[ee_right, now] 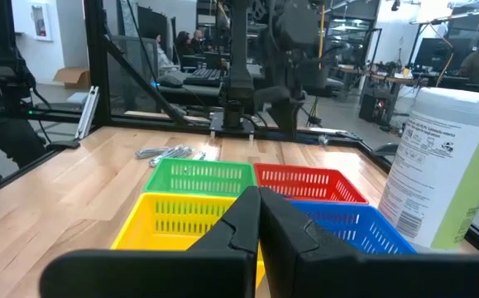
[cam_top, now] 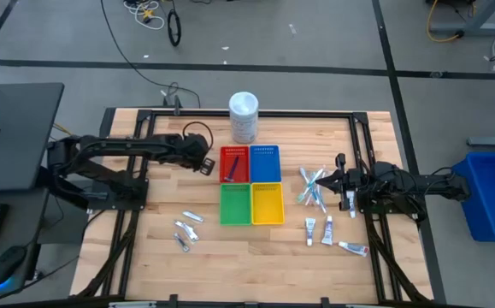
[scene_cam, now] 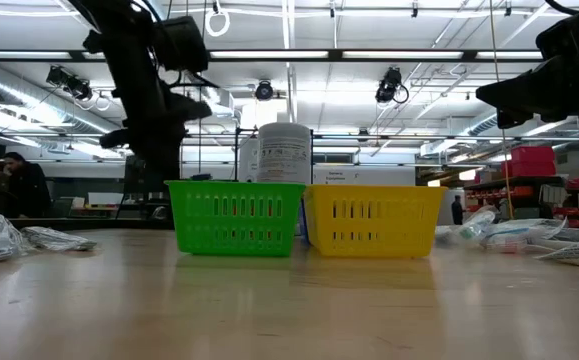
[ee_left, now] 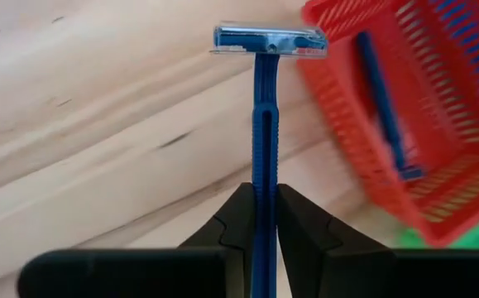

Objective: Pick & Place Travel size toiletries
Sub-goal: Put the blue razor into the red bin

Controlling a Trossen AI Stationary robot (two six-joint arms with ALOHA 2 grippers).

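Left gripper (ee_left: 264, 217): I have it clamped on the handle of a blue razor (ee_left: 265, 124), head outward, hovering just left of the red tray (cam_top: 234, 164), which already holds one blue razor (ee_left: 384, 108). I judge the step is best done by carrying it fully over the rim, then lowering before release, so the long handle doesn't catch the wall.

Silvery sachets (cam_top: 187, 228): near front-left of the tabletop.

Right gripper (ee_right: 260, 219): closed, empty, waiting by the toothbrush sticks (cam_top: 312, 186) and white tubes (cam_top: 326, 231) at the right edge.
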